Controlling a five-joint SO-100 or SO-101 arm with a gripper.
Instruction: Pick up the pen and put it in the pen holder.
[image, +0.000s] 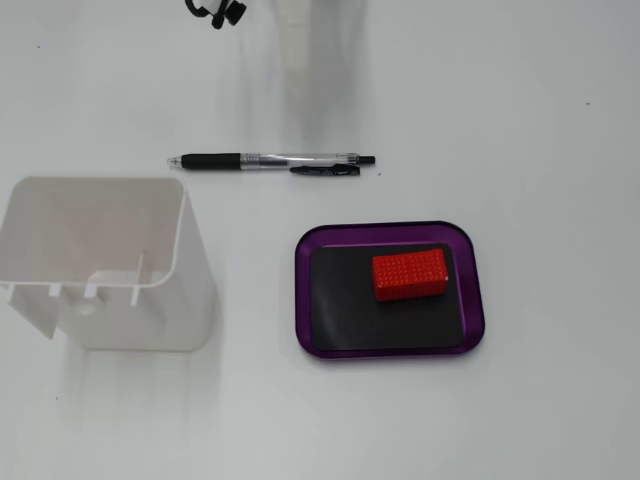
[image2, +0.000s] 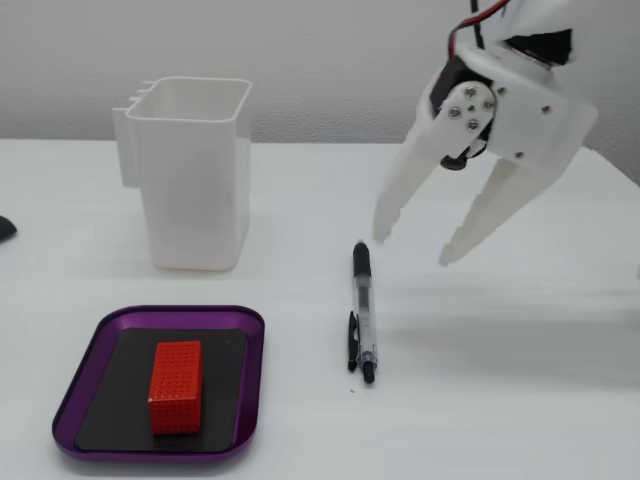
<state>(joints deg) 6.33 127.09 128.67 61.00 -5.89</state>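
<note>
A clear pen with a black grip lies flat on the white table in both fixed views (image: 270, 161) (image2: 363, 312). The white pen holder, a tall open-topped box, stands upright in both fixed views (image: 110, 262) (image2: 195, 172) and looks empty from above. My white gripper (image2: 414, 250) shows in one fixed view, open and empty, hanging above the table just right of the pen's grip end, not touching it. In the other fixed view only a blurred white shape at the top edge shows.
A purple tray (image: 322, 342) (image2: 90, 390) with a black inner mat holds a red block (image: 410, 274) (image2: 176, 386). It lies near the pen. A black object (image: 220, 12) sits at one view's top edge. A dark thing (image2: 5, 228) lies at the other's left edge.
</note>
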